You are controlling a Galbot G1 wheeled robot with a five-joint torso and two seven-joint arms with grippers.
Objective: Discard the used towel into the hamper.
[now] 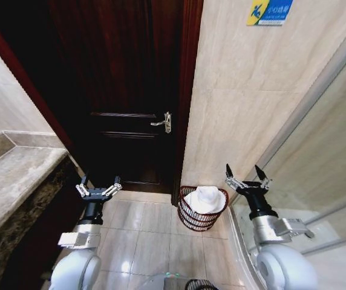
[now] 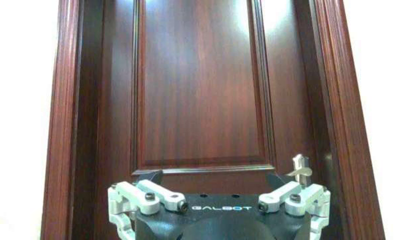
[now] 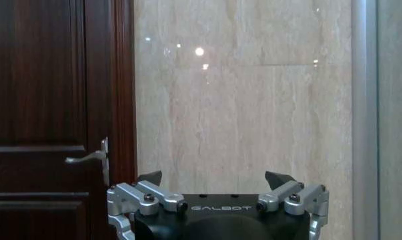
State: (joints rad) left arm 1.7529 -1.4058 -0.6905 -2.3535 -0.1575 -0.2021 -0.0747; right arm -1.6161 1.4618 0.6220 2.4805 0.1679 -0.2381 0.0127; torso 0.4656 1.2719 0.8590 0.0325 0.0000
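White towel [image 1: 204,199] sits in the hamper [image 1: 201,219], on floor by the wall next to the door [image 1: 124,90]. My R gripper [image 1: 246,176]: jaws wide open, empty, hamper at its 8 o'clock, well apart. L gripper [image 1: 99,186]: wide open, empty, hamper at its 4 o'clock.

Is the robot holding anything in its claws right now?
No. The left gripper and the right gripper are both open and hold nothing. The white towel lies in the hamper on the floor.
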